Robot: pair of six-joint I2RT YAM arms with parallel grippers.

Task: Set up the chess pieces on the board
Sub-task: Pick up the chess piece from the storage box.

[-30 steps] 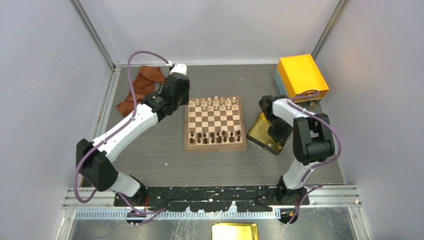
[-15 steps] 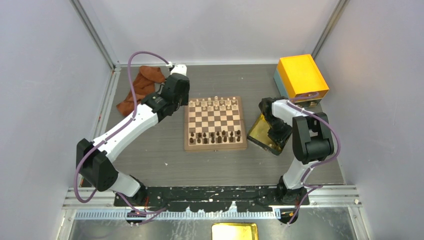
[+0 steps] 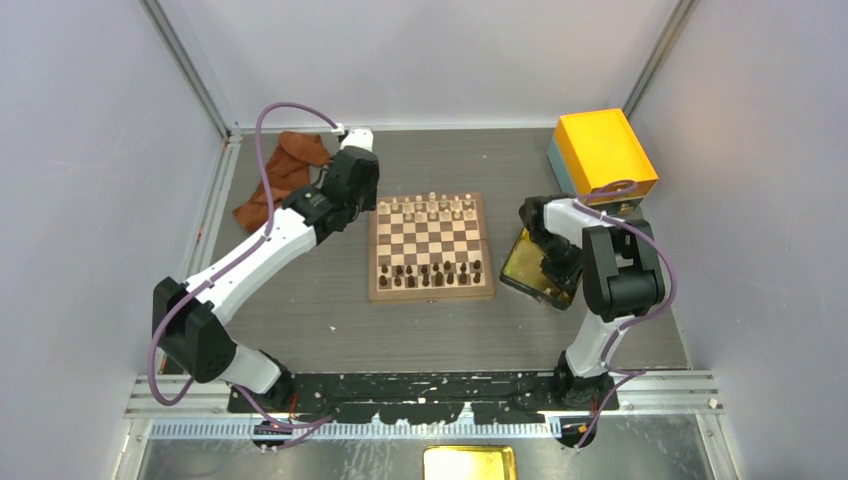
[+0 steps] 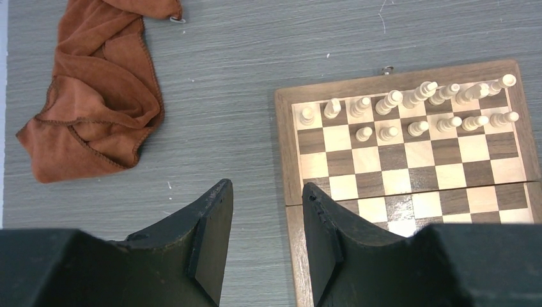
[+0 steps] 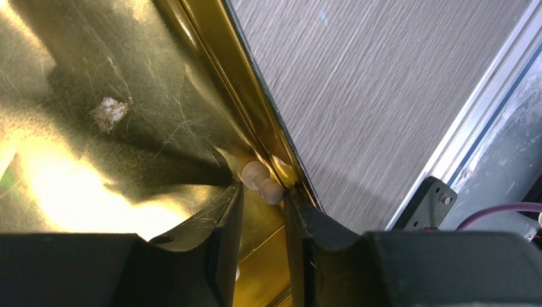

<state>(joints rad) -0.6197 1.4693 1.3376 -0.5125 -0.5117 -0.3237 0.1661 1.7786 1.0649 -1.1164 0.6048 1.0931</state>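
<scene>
Two rows of cream chess pieces [image 3: 432, 209] line the far edge of the board [image 3: 430, 240] in the top view, and the right arm [image 3: 560, 235] reaches into the golden tray [image 3: 515, 262].

Left wrist: the left gripper [image 4: 265, 192] hangs spread and empty over the grey table [image 4: 243, 96], just beside the board's left edge.

Right wrist: the right gripper [image 5: 262, 192] straddles a pale chessman [image 5: 255, 173] lying in the tray's corner. Whether it pinches the chessman, I cannot tell.
</scene>
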